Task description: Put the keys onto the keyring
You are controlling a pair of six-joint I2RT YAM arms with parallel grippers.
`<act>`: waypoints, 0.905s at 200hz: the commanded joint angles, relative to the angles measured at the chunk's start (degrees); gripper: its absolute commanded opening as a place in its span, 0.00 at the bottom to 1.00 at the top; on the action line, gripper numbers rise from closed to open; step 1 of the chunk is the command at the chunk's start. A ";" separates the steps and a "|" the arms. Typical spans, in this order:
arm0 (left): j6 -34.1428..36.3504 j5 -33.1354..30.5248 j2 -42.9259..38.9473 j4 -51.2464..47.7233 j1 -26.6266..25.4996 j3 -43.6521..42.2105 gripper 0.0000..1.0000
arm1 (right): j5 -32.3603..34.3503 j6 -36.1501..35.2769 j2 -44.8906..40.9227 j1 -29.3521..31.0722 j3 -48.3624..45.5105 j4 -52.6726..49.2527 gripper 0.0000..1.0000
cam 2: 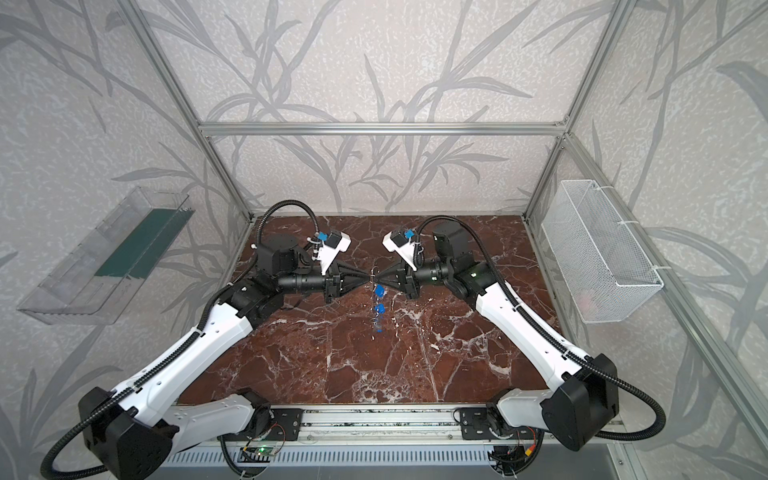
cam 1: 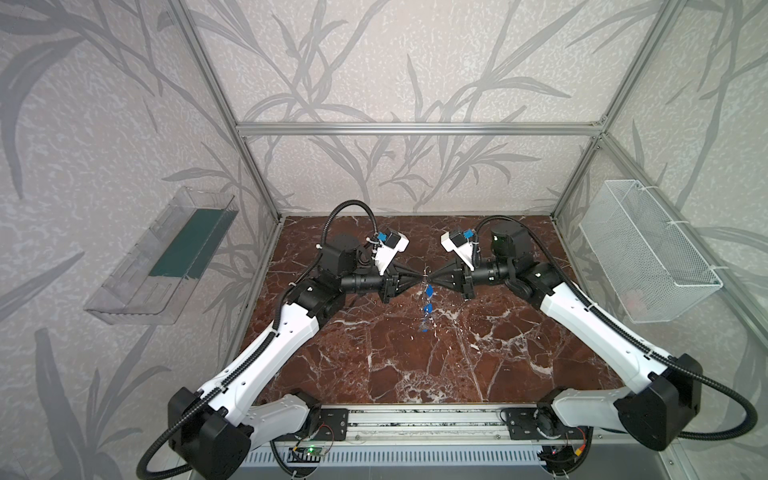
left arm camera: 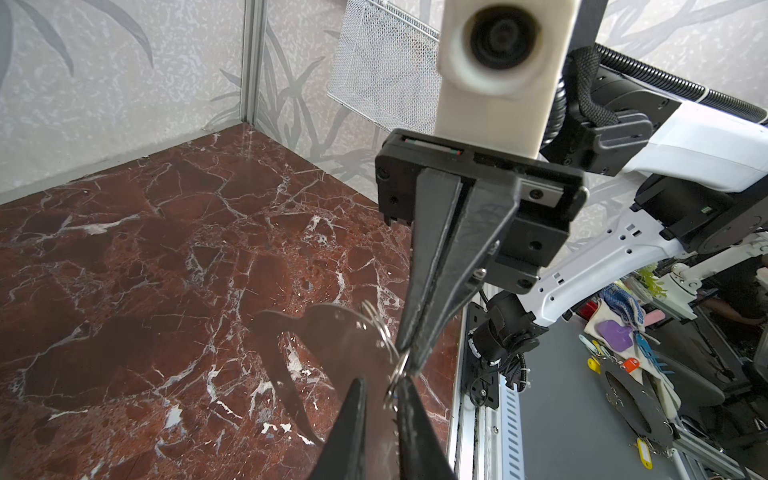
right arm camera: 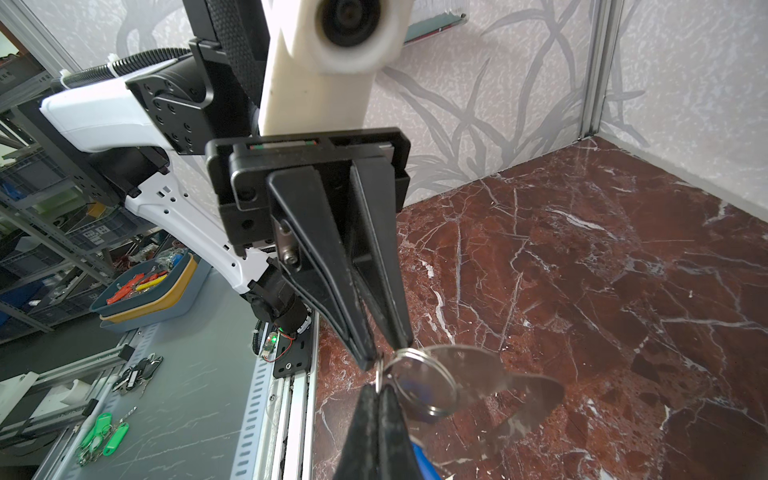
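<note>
so, the step in hand looks like the threading itself: one key's split ring (right arm camera: 377, 373) is held at the edge of the keyring (left arm camera: 332, 336), where its row of holes should be, with both arms meeting tip to tip in mid-air over the middle of the table (cam 1: 374, 353).

the left end effector (left arm camera: 382, 384) is clenched on the keyring, its fingers (left arm camera: 351, 424) only slightly apart with the thin grey plate running between them. the plate stands on edge, clear of the table, so in both top views it shows as little more than a thin line between the two tips. the right end effector (right arm camera: 379, 388) is pinched fully together on the small split ring, just beside the plate's edge and close against the left tip. whether that ring has caught a hole i cannot tell; the spot is tiny and partly hidden.

the keys (cam 1: 427, 308) with their blue tags hang in a loose string below the two tips, off the table. several wire loops sit along the plate's edge in the left wrist view, so some appear to be on already.

the next move, as i judge it, calls for a small, steady turn of the right wrist to feed the ring's coil through the hole while the left holds the plate firm. a slip could let the ring spring off.
</note>
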 commanded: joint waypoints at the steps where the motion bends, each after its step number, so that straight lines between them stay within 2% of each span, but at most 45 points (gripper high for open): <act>1: -0.08 2.09 0.51 1.39 0.25 1.63 0.16 | -0.93 -0.59 -0.14 0.68 1.28 0.72 0.00; 45: 0.07 3.99 1.47 0.75 0.19 1.80 0.13 | -1.06 -0.29 -0.22 0.84 1.06 1.50 0.00; 91: -0.61 3.78 1.87 1.61 0.17 1.80 0.00 | -1.05 -0.21 0.04 1.03 0.93 1.83 0.00; 107: -1.22 2.96 1.41 2.99 0.20 1.18 0.00 | -0.88 0.03 -0.04 1.03 0.63 2.17 0.00; 117: -2.16 2.17 0.73 5.17 0.16 0.24 0.00 | -0.13 0.35 -0.26 1.04 0.31 2.89 0.00; 126: -3.08 1.32 0.29 7.53 0.21 -0.82 0.00 | 1.28 1.34 -0.76 0.95 -0.50 4.13 0.04; 144: -6.07 0.01 -0.44 13.80 0.17 -3.22 0.00 | 4.77 3.99 -2.72 0.79 -3.44 8.97 0.19; 181: -16.44 -3.87 -1.26 33.39 0.19 -9.09 0.00 | 10.85 12.28 -7.77 -0.72 -12.33 23.43 0.20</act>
